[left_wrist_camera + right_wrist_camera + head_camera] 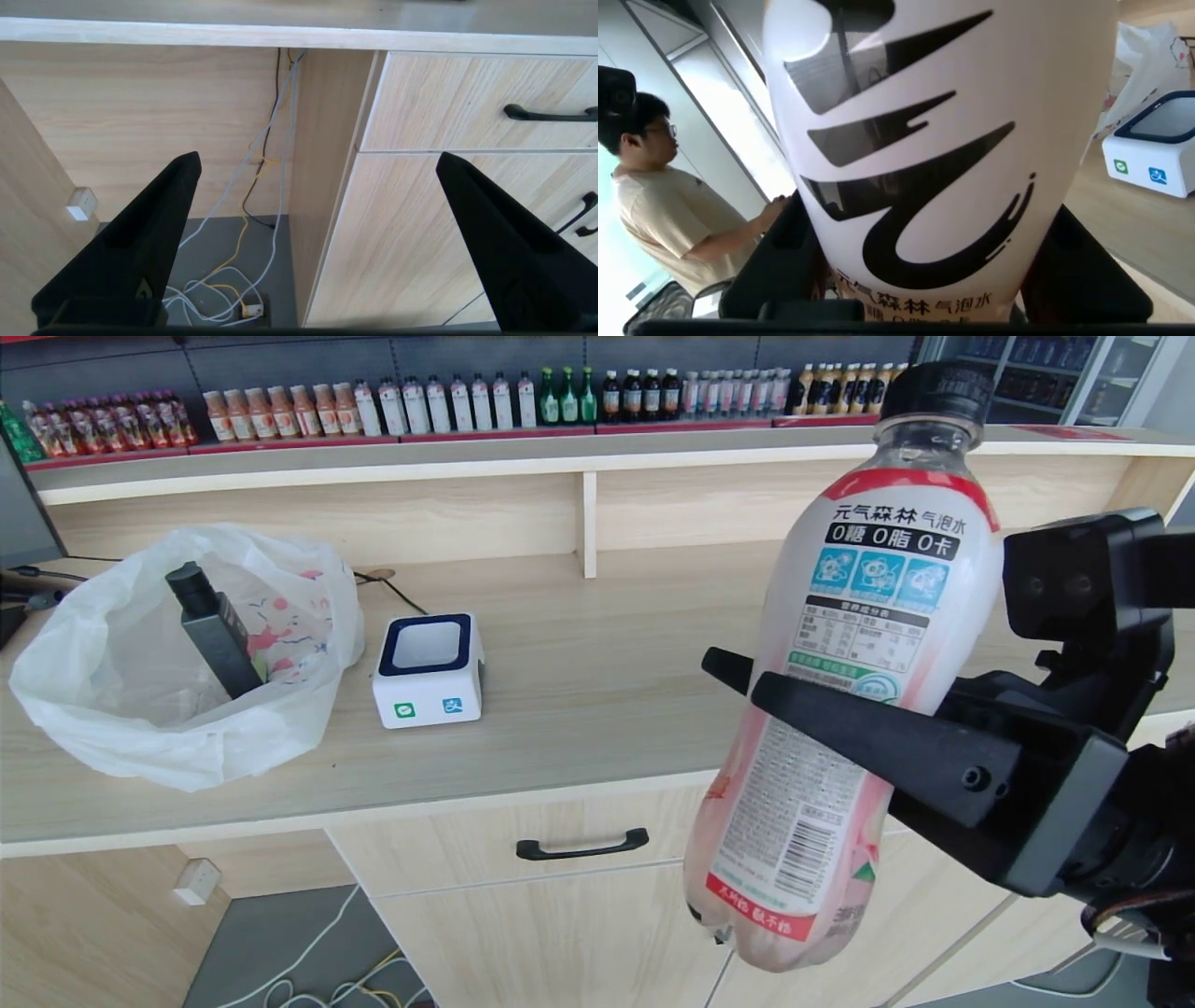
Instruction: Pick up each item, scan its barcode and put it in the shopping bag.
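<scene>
Pink bottle (845, 644) sits near right, pinched in the right gripper (734, 674), well apart from the scanner (428, 672) and shopping bag (140, 709) at left. Left gripper (318, 161), above the counter's height, is spread.

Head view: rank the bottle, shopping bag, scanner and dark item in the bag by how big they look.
1. Bottle: looks largest, but it hangs close to the camera, so its lead over the bag is unsure.
2. Shopping bag.
3. Scanner.
4. Dark item in the bag, partly hidden.
</scene>
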Robot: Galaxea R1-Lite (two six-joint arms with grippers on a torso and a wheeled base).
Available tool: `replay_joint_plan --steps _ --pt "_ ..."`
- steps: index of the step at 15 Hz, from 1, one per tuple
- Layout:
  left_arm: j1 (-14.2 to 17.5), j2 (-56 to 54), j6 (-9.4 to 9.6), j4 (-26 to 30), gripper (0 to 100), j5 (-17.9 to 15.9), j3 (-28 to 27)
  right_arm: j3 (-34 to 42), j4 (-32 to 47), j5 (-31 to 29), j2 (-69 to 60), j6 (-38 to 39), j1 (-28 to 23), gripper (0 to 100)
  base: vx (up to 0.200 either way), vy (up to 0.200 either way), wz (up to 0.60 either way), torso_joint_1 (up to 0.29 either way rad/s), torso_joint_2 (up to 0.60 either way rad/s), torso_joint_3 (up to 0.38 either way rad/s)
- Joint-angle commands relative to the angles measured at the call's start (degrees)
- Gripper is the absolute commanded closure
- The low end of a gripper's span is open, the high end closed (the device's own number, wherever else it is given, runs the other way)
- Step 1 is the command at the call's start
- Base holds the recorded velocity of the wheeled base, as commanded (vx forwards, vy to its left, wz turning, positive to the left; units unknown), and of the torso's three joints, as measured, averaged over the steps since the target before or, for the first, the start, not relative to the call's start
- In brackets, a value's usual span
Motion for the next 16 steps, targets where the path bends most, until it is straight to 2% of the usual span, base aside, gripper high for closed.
replay_joint_plan --steps 1,2,5,10,13,16 --pt "0.0 0.0 -0.02 0.0 0 0.0 0.0 1.0 -0.1 0.0 0.2 -1.6 -0.7 100 0.000 0.000 0.00 0.000 0.00 0.000" --pt "0.0 0.0 -0.02 0.0 0 0.0 0.0 3.6 -0.1 0.0 1.2 -7.1 -2.6 100 0.000 0.000 0.00 0.000 0.00 0.000" --pt "0.0 0.0 -0.02 0.0 0 0.0 0.0 7.9 -0.1 -1.8 2.4 -13.2 -5.3 100 0.000 0.000 0.00 0.000 0.00 0.000" --pt "0.0 0.0 -0.02 0.0 0 0.0 0.0 8.1 -0.1 -21.9 6.1 -25.0 -5.2 100 0.000 0.000 0.00 0.000 0.00 0.000" --pt "-0.1 0.0 -0.02 0.0 0 0.0 0.0 6.8 -0.1 -33.0 9.7 -29.4 -4.7 100 0.000 0.000 0.00 0.000 0.00 0.000" --pt "-0.1 0.0 0.16 0.0 0 0.0 0.0 -1.5 -0.1 -41.8 13.5 -34.9 -5.1 100 0.000 0.000 0.00 0.000 0.00 0.000"
